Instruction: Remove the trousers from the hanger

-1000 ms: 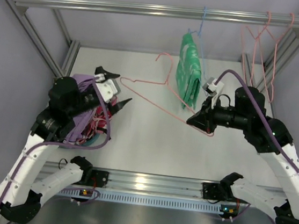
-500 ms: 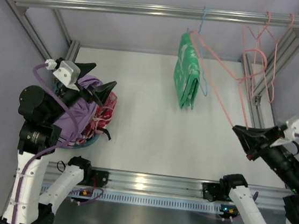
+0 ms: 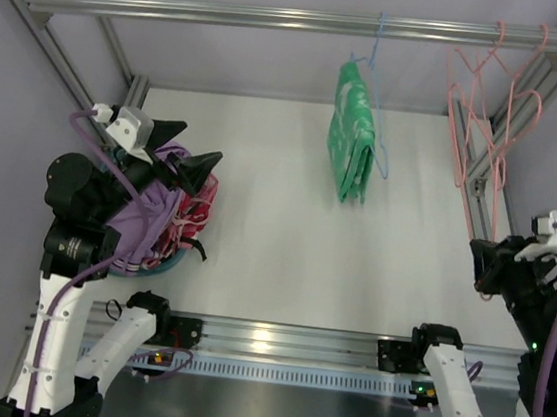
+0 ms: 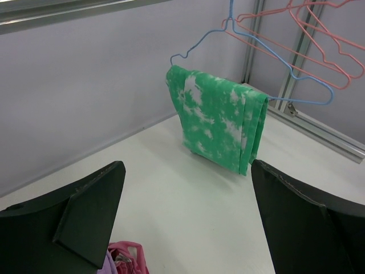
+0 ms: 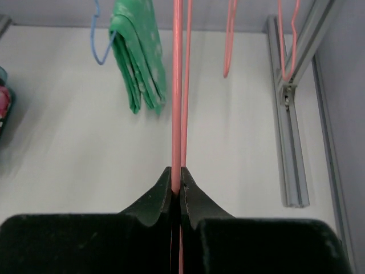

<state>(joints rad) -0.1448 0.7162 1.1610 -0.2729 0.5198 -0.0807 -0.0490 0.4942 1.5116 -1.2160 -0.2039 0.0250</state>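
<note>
the trousers (image 3: 141, 218) are lying on the heap (image 3: 196, 209) at left, beside the empty, wide-open left gripper (image 3: 187, 148). the right gripper (image 5: 176, 182) is pinching the hanger (image 5: 177, 85); hook it gently onto the upper-right rail (image 3: 460, 30).

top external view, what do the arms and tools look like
The left arm and right arm: white shells, black joints, a lilac cable along each. The left tool and right tool: black wedge fingers tapering to points, a white camera mount behind.
</note>
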